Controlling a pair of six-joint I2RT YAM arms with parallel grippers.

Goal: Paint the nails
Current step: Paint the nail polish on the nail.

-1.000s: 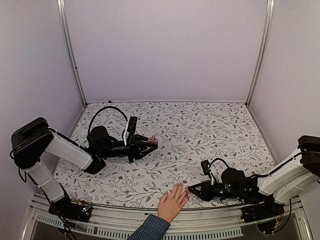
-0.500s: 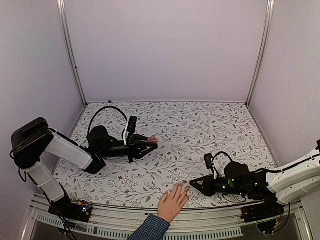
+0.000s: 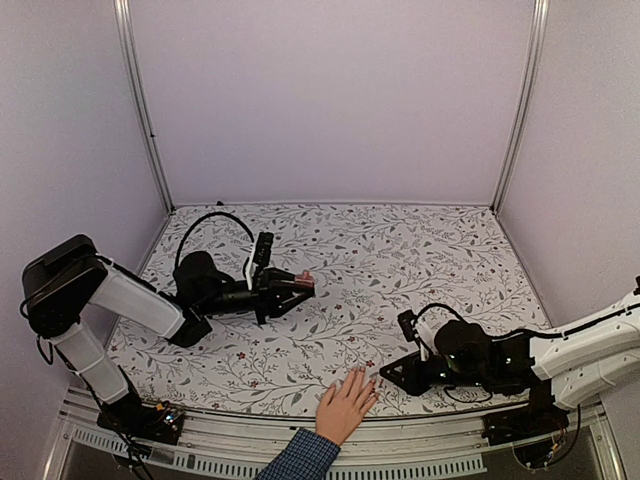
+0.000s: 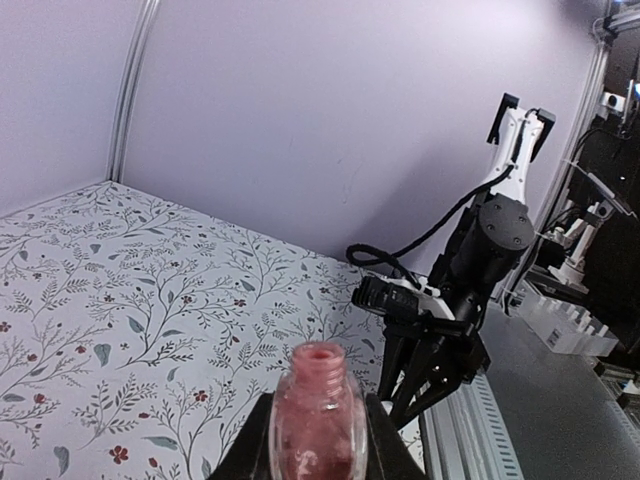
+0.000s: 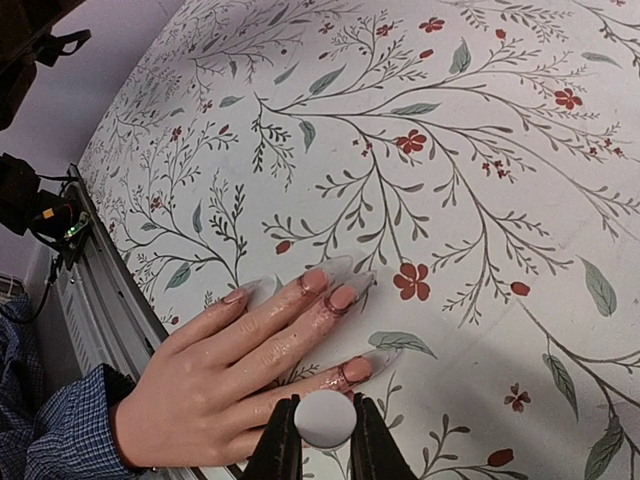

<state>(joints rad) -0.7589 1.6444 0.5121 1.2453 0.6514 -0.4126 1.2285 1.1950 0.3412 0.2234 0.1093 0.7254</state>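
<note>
Right pincer [image 5: 323,441] clamps white cap [image 5: 325,417], brush hidden | left pincer [image 4: 318,452] grips pink bottle [image 4: 318,400], base cropped | nails [image 5: 343,297] pink

hand [image 3: 345,405] on table [image 3: 450,250] front | bottle [image 4: 318,415] behind-left | cap [image 5: 325,418] in right pincer [image 3: 385,376] beside hand

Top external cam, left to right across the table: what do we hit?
Left arm → pink bottle, held in its fingers → human hand → right gripper, shut on a white cap → right arm.
</note>
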